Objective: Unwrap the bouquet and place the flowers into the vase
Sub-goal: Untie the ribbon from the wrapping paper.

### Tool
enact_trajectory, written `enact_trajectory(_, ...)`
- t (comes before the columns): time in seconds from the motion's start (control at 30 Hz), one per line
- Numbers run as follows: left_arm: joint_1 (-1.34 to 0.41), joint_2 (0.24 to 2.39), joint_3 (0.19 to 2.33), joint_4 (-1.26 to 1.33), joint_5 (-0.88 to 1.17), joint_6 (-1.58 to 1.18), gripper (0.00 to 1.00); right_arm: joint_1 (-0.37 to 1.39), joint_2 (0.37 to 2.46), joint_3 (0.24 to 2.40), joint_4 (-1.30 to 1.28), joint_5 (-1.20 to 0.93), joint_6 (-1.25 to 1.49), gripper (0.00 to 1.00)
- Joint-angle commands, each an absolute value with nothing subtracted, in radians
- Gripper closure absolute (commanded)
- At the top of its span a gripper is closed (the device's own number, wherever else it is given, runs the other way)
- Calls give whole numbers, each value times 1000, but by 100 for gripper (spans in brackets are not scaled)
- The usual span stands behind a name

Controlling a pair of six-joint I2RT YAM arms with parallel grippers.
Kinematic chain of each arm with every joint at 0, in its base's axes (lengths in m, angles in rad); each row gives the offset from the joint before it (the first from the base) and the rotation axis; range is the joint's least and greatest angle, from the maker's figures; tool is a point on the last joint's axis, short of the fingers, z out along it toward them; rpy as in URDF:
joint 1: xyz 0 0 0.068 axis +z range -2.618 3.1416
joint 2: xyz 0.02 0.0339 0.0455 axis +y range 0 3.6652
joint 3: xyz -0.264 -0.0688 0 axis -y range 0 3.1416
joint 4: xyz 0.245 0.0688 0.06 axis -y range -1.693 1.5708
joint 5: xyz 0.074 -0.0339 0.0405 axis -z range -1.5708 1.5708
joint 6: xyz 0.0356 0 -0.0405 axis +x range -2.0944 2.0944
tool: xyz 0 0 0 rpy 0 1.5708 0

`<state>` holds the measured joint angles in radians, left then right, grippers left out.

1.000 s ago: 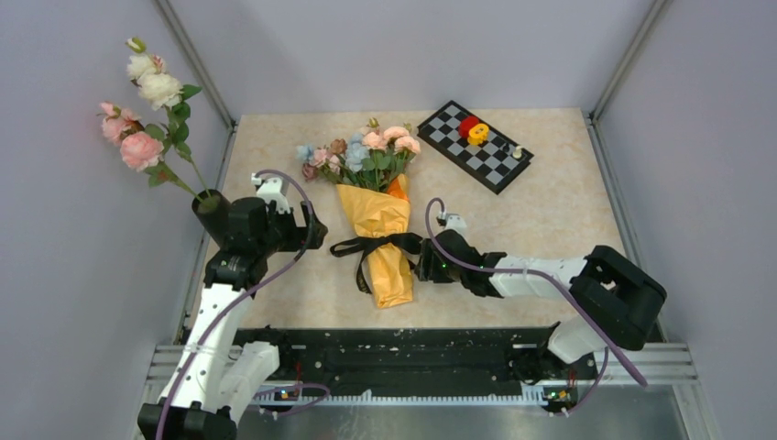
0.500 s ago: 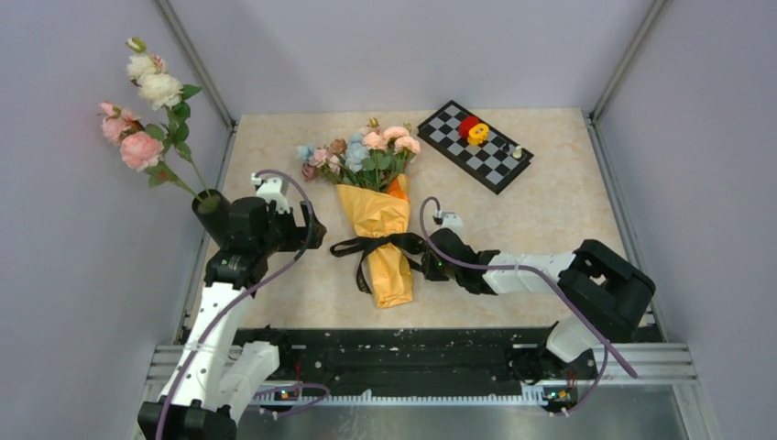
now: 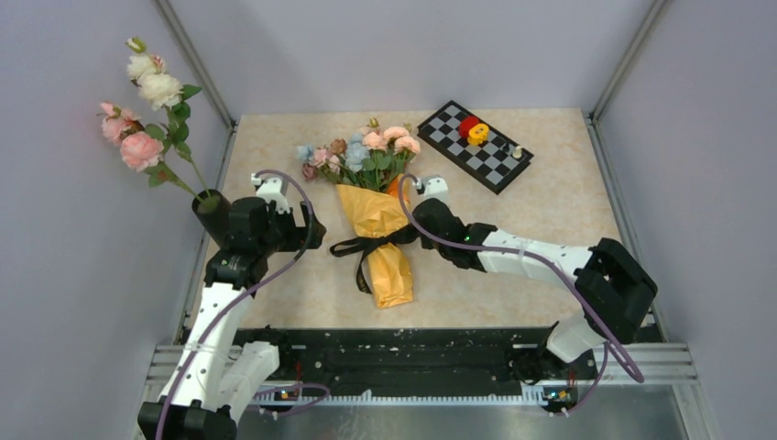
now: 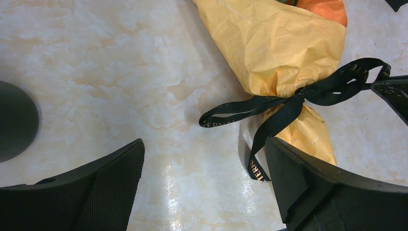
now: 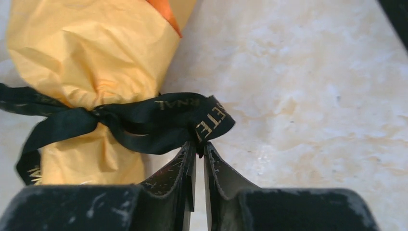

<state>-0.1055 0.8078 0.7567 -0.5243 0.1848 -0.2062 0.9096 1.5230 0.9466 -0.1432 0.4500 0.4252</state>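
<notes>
Right gripper (image 5: pixel 199 145) is nearly closed, pinching one black ribbon (image 5: pixel 144 119) loop; one bouquet (image 5: pixel 91 53) lies just ahead-left. Left gripper (image 4: pixel 203 144) gapes wide, empty; one vase (image 4: pixel 14 120) stands at its left.

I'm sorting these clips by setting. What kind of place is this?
Probably a lab robot cell, not a home: plain grey walls and metal frame posts enclose a marble-look tabletop, with a mounting rail for arms.
</notes>
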Motion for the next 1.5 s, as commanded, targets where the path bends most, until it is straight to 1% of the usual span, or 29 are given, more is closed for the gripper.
enact_trajectory(0.0, -107, 811, 747, -499, 169, -190, 1, 920, 1484, 986, -208, 607, 323, 82)
enact_trajectory(0.1, -107, 814, 747, -499, 169, -189, 1, 920, 1461, 985, -209, 646, 313, 71)
enact_trajectory(0.17, -107, 815, 748, -498, 170, -189, 1, 920, 1435, 982, -215, 673, 303, 66)
enact_trajectory(0.3, -107, 819, 749, -493, 185, -187, 1, 921, 1380, 962, -220, 711, 281, 52)
enact_trajectory(0.37, -107, 819, 746, -494, 194, -188, 1, 916, 1349, 950, -213, 712, 269, 47)
enact_trajectory(0.47, -107, 817, 743, -497, 188, -187, 1, 883, 1296, 927, -194, 646, 258, 40)
enact_trajectory(0.57, -107, 808, 746, -497, 173, -184, 1, 812, 1245, 882, -161, 488, 276, 36)
enact_trajectory(0.63, -107, 800, 746, -497, 165, -184, 1, 750, 1224, 854, -153, 398, 301, 34)
enact_trajectory(0.73, -107, 791, 744, -496, 164, -184, 1, 710, 1205, 803, -137, 327, 327, 33)
enact_trajectory(0.9, -107, 789, 747, -495, 173, -186, 1, 701, 1220, 710, -93, 264, 382, 32)
enact_trajectory(1.13, -107, 779, 746, -496, 166, -186, 1, 701, 1302, 647, -17, 200, 485, 35)
enact_trajectory(1.3, -107, 775, 745, -499, 158, -185, 1, 701, 1390, 649, 20, 287, 503, 39)
enact_trajectory(1.4, -107, 778, 746, -499, 158, -184, 1, 701, 1444, 675, 30, 301, 498, 44)
enact_trajectory(1.47, -107, 780, 744, -499, 160, -184, 1, 701, 1464, 679, 50, 304, 498, 45)
